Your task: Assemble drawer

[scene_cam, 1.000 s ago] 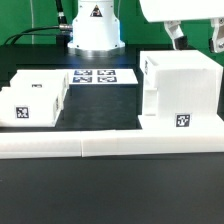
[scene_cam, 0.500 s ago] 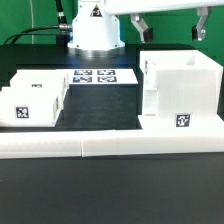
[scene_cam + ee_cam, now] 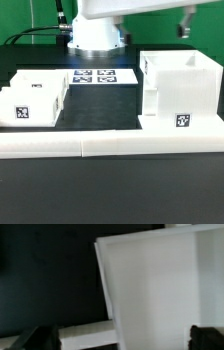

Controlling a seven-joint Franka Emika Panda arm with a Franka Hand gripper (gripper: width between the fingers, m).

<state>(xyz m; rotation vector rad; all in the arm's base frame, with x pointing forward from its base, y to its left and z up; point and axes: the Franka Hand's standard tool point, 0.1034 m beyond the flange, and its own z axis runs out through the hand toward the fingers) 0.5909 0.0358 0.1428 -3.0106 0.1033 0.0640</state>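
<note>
The white cube-shaped housing (image 3: pixel 180 90) stands on the exterior view's right, with a tag on its front. In the wrist view its white top (image 3: pixel 160 286) fills most of the picture. White tray parts (image 3: pixel 30 98) with tags stand together on the exterior view's left; their knobs do not show. My gripper (image 3: pixel 153 22) hangs high above the housing's left part, touching nothing. It is open and empty, and in the wrist view (image 3: pixel 123 339) its dark fingertips (image 3: pixel 40 336) stand wide apart.
The marker board (image 3: pixel 97 76) lies flat between the trays and the housing, in front of the robot base (image 3: pixel 95 35). A long low white border bar (image 3: pixel 110 145) runs along the front of the parts.
My gripper has moved up and toward the exterior view's left, from over the housing's right side to over its left part. It stayed open. The parts have not moved.
</note>
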